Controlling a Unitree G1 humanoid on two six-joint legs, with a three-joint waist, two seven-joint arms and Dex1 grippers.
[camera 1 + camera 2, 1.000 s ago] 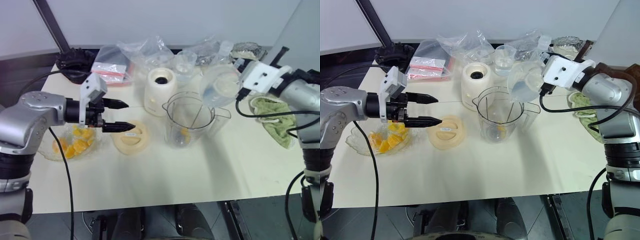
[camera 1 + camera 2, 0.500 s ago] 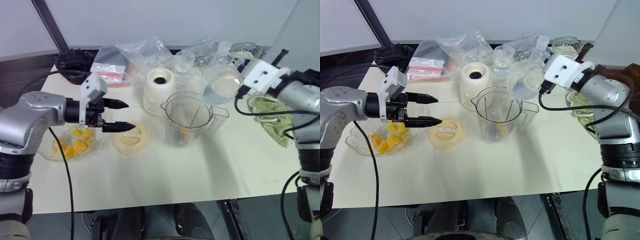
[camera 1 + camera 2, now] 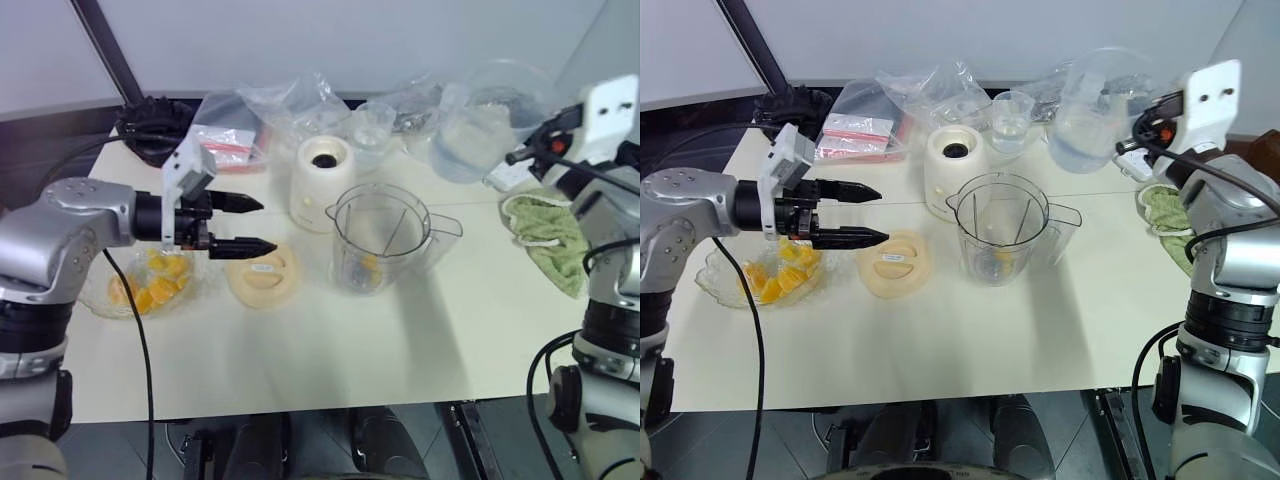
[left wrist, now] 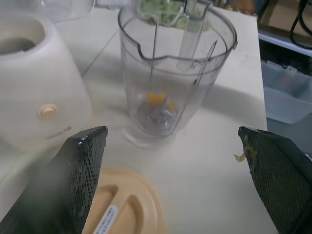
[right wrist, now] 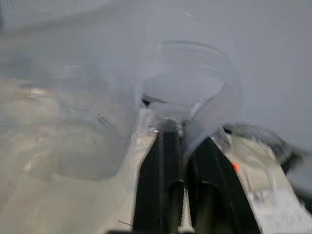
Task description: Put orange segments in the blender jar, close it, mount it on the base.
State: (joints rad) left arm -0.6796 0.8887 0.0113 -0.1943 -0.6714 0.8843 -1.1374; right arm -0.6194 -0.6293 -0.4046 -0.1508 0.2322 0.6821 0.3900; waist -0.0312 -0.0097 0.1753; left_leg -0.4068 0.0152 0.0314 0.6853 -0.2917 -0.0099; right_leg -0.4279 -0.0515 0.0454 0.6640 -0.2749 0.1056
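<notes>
The blender jar (image 3: 381, 238) stands upright and uncovered near the middle of the table (image 3: 330, 350), with 1 or 2 orange segments (image 4: 157, 98) lying by the blade at its bottom. Just behind it, toward the far edge, sits the base (image 3: 322, 183), its dark socket bare. Just beside the jar, on its left, the flat cream-yellow lid (image 3: 262, 277) lies on the tabletop. More segments fill the glass bowl (image 3: 723, 283) near the table's left edge.

The left gripper (image 3: 258, 224) hangs above the gap between bowl and lid, its 2 black fingers spread apart and empty. Over the far right corner, the right gripper (image 5: 185, 146) is clenched on the rim of a clear plastic cup (image 3: 1088, 115), held aloft. A green cloth (image 3: 548, 238) lies by the right edge.
</notes>
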